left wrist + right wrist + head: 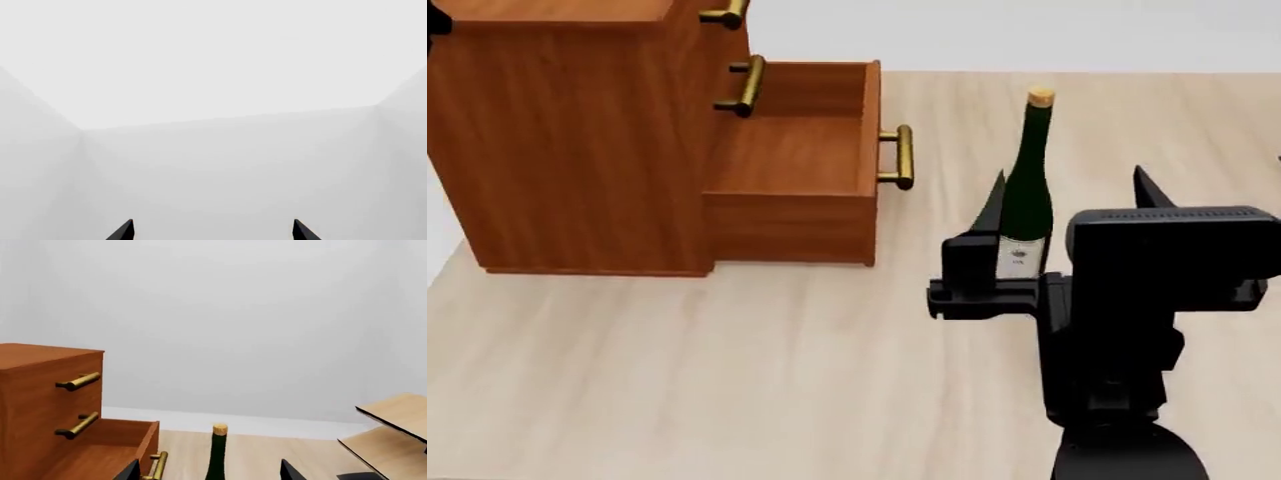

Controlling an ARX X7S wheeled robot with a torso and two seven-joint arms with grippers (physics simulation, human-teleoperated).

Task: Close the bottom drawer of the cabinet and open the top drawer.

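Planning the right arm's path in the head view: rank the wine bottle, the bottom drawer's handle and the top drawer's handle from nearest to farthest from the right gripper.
1. wine bottle: standing just beyond the right gripper, between its fingertips in this view.
2. bottom drawer's handle: to its left, on the pulled-out drawer front.
3. top drawer's handle: farthest, up at the cabinet top.

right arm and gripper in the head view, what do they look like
The right arm is matte black and blocky, with a wide rectangular housing on top. The right gripper has two thin, pointed black fingers. No cables or markings show.
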